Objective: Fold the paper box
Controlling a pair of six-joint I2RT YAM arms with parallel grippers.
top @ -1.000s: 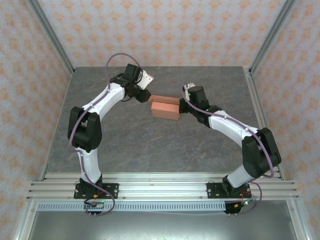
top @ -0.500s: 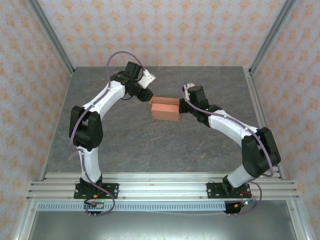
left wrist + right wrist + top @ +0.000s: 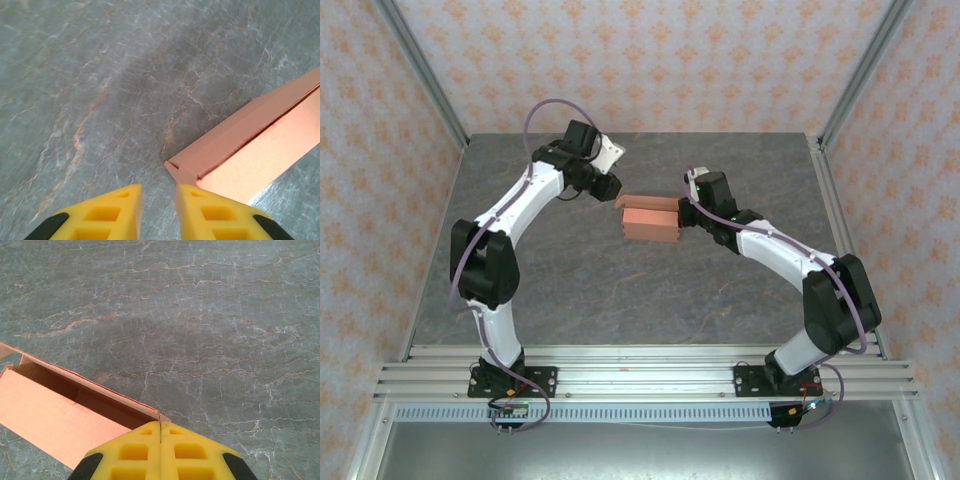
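Right claw pinches the paper box at its near corner.

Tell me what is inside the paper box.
Bare card walls and a shadowed floor strip of the paper box are visible from the right wrist. Nothing loose is seen. Its near panel covers the rest.

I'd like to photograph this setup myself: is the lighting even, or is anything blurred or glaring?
Top external: even, diffuse light, faint shadows on the table, all sharp. Left wrist: a soft dark patch of shadow mid-frame; one face of the paper box glows pale, near glare. Right wrist: stone veins crisp, a faint shadow mid-frame.
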